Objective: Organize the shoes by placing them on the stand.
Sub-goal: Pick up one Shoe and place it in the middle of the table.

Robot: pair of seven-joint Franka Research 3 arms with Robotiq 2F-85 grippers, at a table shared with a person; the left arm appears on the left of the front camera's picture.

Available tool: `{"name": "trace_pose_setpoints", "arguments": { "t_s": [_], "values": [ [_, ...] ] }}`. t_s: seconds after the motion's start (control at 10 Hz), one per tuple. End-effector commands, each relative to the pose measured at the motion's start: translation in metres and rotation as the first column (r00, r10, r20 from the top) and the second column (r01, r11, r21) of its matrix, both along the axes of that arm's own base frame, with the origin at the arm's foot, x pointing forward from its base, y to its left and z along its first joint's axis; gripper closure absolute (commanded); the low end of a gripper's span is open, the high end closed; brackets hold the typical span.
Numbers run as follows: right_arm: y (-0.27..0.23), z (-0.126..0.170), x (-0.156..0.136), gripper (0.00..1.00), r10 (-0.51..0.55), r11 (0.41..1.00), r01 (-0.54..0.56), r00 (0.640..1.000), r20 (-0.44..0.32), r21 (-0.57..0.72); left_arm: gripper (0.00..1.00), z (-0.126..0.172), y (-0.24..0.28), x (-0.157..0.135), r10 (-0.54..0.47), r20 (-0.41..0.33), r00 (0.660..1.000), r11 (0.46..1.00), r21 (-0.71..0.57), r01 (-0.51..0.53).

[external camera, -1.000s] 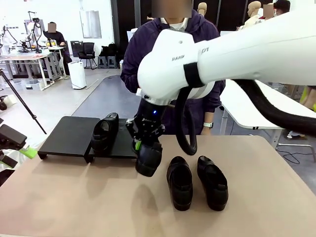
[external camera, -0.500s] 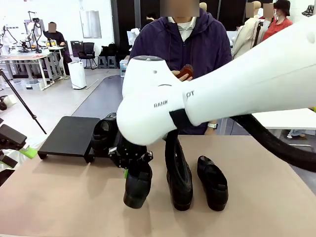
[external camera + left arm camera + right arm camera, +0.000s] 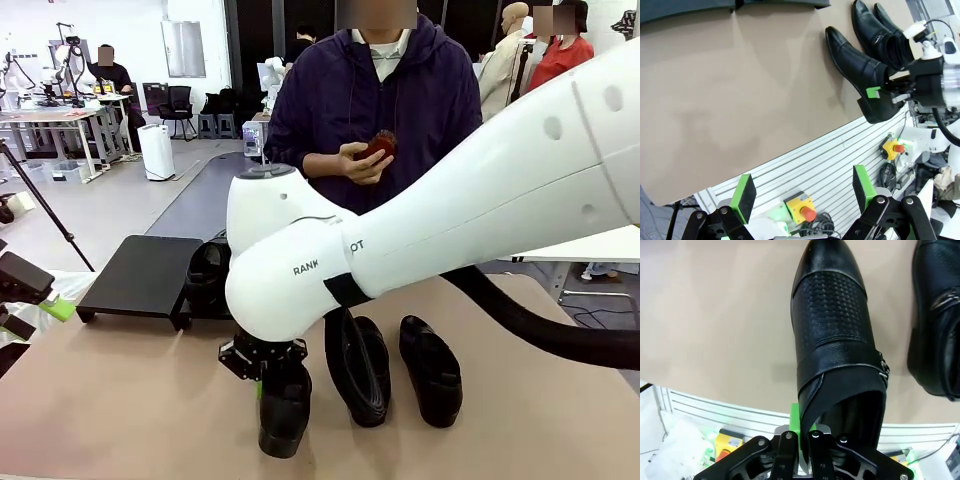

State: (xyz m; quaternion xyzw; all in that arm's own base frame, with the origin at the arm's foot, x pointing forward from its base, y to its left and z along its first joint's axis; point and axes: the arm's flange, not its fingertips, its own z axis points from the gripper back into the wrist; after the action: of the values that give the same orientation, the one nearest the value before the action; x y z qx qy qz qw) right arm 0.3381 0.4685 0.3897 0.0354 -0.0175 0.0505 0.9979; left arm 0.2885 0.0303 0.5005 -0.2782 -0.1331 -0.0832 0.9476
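1. Where the front view looks across the tan table (image 3: 120, 400), the right arm reaches over the middle. The right gripper (image 3: 268, 372) is clamped on the held shoe (image 3: 283, 418) close to the near edge.
   - The middle shoe (image 3: 372, 362) lies just beside it, with the outer shoe (image 3: 432, 372) next along.
   - The racked shoe (image 3: 207, 278) sits on the stand (image 3: 135, 275), well apart at far left.
   - The person (image 3: 400, 100) holds a small reddish object (image 3: 379, 146) at chest height.
2. In the left wrist view, the left gripper (image 3: 802, 187) stands wide open with nothing between its green pads. It hangs off the near edge over a ribbed panel (image 3: 830, 160) and a stop button (image 3: 801, 210). The held shoe's toe points toward the stand's side.
3. In the right wrist view, the jaws are narrow. One pad (image 3: 795, 417) presses the outside of the heel collar and the other finger sits inside the opening, pinching the leather wall.
4. The step in hand appears to be setting the second shoe down on the table. I cannot tell whether its sole rests on the table. The next move calls for letting go of it on the table beside the middle shoe without knocking it.
5. The tabletop is matte and bare apart from the shoes. Beyond it is an open workshop with a grey floor, desks and other people.
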Motion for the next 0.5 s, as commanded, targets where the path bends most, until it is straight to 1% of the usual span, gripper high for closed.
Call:
{"name": "trace_pose_setpoints", "arguments": {
  "t_s": [0.0,0.2,0.4],
  "values": [
    [0.009,-0.001,0.012,1.00,-0.003,1.000,0.004,1.000,0.015,-0.020,0.00,-0.001,-0.001,-0.002,0.001,0.000,1.000,1.000,-0.021,-0.001],
    [0.013,-0.010,0.014,1.00,0.042,0.999,-0.041,0.999,0.022,-0.012,0.00,-0.001,-0.001,-0.002,0.001,0.000,1.000,1.000,-0.021,-0.001],
    [0.015,-0.020,0.019,1.00,0.073,0.997,-0.073,0.997,-0.034,0.010,0.00,-0.001,-0.001,-0.002,0.001,0.000,1.000,1.000,-0.021,-0.001]
  ]
}}
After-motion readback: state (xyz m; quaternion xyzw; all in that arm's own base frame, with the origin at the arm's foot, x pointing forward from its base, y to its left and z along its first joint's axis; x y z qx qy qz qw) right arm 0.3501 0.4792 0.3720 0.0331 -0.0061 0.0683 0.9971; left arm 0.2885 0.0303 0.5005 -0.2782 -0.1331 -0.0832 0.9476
